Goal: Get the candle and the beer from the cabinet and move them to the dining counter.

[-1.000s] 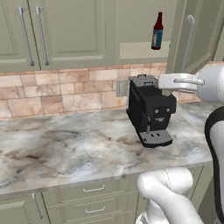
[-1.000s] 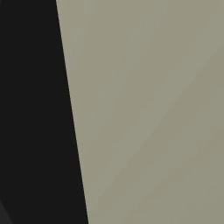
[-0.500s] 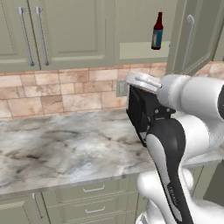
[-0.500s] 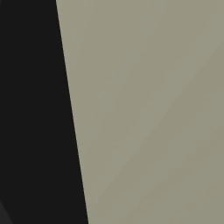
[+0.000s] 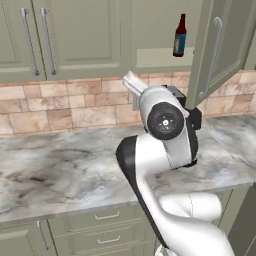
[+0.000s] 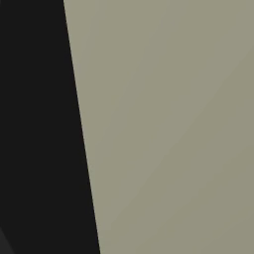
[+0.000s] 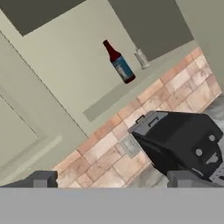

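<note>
The beer (image 7: 119, 62), a dark red-brown bottle with a blue label, stands on the lower shelf of the open cabinet (image 7: 65, 57). The pale stubby candle (image 7: 141, 58) stands just beside it, a little apart. My gripper (image 7: 111, 179) is open with nothing between its fingertips (image 7: 41, 178); it looks at the shelf from the front. In the left base view the beer (image 5: 180, 35) stands upright beside the swung-open cabinet door (image 5: 212, 50), and my arm (image 5: 165, 120) rises below it. The dining counter is out of view.
A black coffee machine (image 7: 183, 140) stands on the marbled worktop (image 5: 60, 170) under the open cabinet, mostly behind my arm in the left base view. A wall outlet (image 7: 130, 145) sits in the tan tile backsplash. Closed cabinet doors (image 5: 75, 35) are to the left. A sage-green panel (image 6: 173, 124) is close to the right base camera.
My arm has swung from the right edge to the middle, in front of the coffee machine, with the hand now facing the shelf. The beer has not moved.
</note>
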